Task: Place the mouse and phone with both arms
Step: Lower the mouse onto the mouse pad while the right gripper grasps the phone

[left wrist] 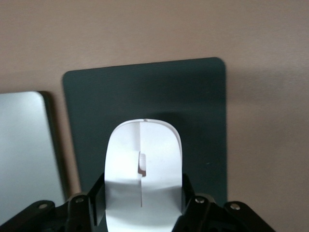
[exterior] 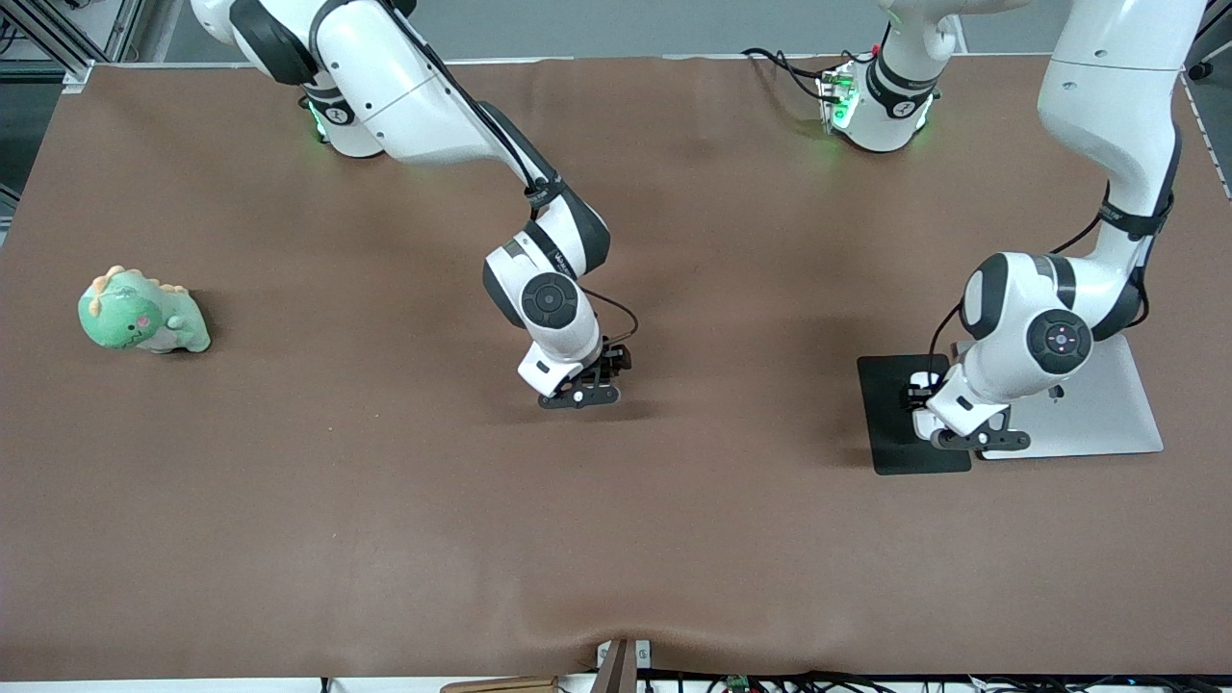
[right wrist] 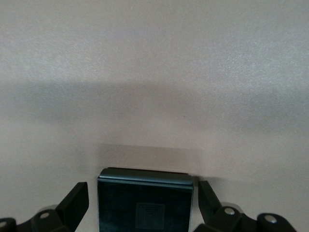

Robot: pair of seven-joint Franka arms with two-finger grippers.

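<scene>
The white mouse [left wrist: 144, 164] sits between the fingers of my left gripper [left wrist: 143, 189], which is shut on its sides low over the matte black pad [left wrist: 193, 96]. In the front view the left gripper [exterior: 974, 439] is over the pad [exterior: 890, 404], with a bit of the mouse [exterior: 927, 381] showing. The black glossy phone [right wrist: 145, 205] lies flat on the brown table. My right gripper [right wrist: 143, 193] is open and straddles it with a small gap on each side. In the front view the right gripper [exterior: 580, 393] is low at the table's middle and hides the phone.
A silver flat slab [exterior: 1097, 414] lies beside the pad at the left arm's end; it also shows in the left wrist view [left wrist: 24, 145]. A green dinosaur plush [exterior: 142, 313] sits at the right arm's end.
</scene>
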